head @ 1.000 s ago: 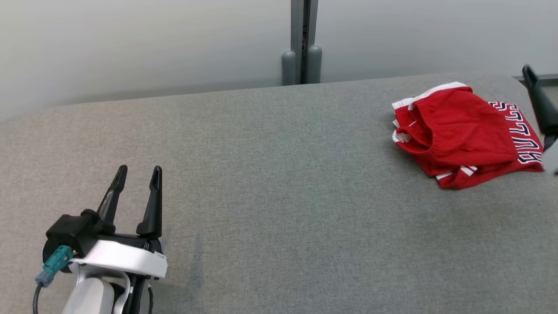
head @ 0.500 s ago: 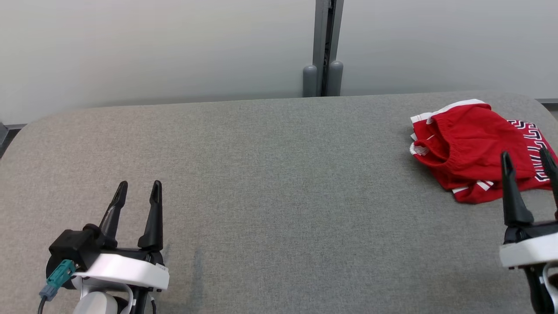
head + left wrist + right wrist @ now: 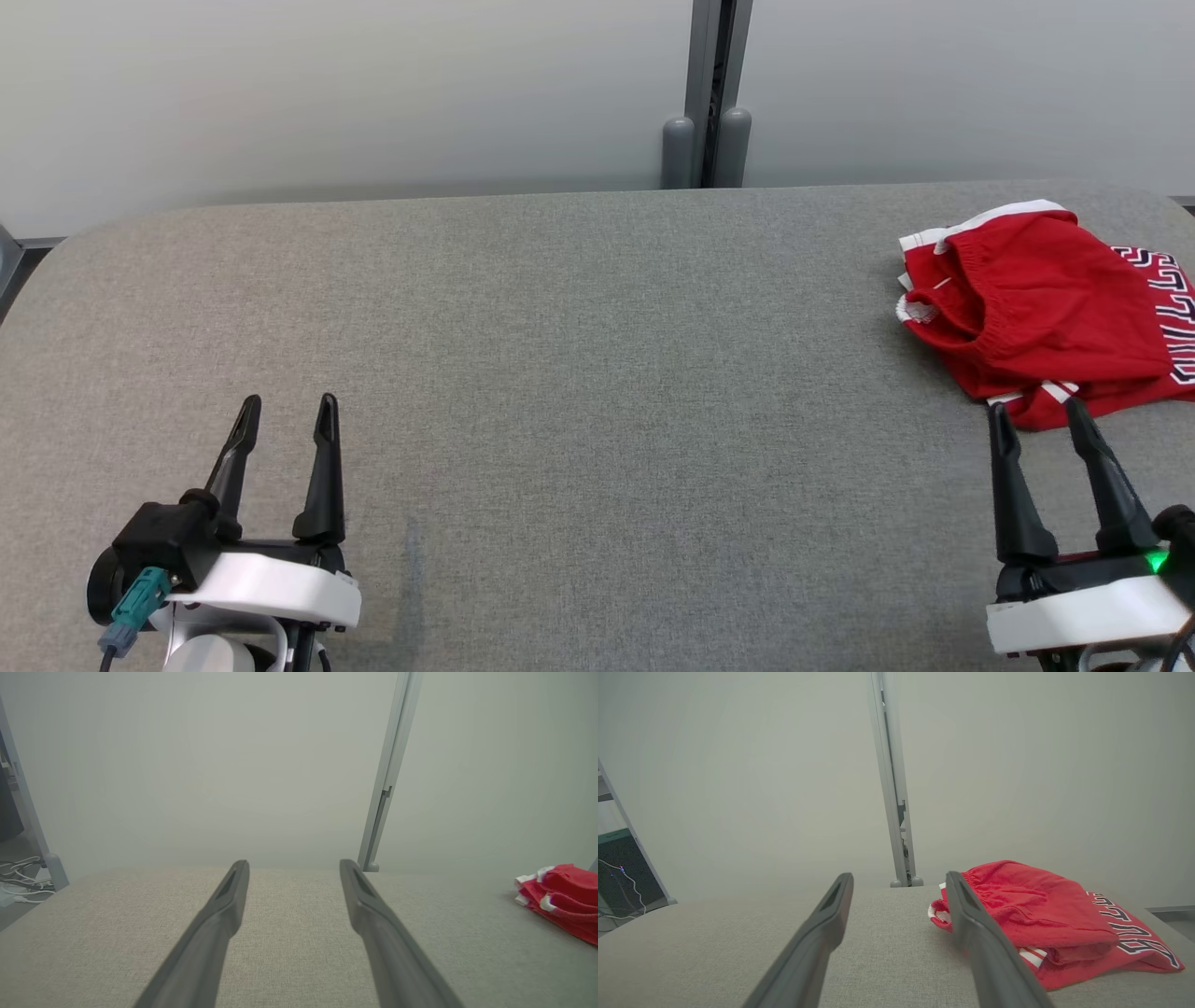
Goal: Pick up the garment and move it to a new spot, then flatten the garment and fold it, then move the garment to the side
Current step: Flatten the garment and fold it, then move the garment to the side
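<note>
— what's changed on your screen?
— nearest me, lower right of the head view: my right gripper [image 3: 1036, 407] has swung down from the upper right edge to its rest spot. its fingers are spread wide with nothing between them. the tips cross the near hem of the red garment [image 3: 1036, 308] in the picture, and from this angle i can't tell if they brush it. at lower left, my left gripper [image 3: 288, 401] is just as wide and empty, and has barely budged.
— and the garment itself?
— it's middle right of the frame, at the right end of the grey table [image 3: 597, 373], bundled in layers with the lettered side outward. it slid a little in the frame, but so did the post [image 3: 709, 93] at the top, behind the table. so that's my head camera turning, not the cloth moving.
— meaning?
— i'd judge the job is about finished: the garment is folded and parked aside, and both arms are pulling back to rest.
</note>
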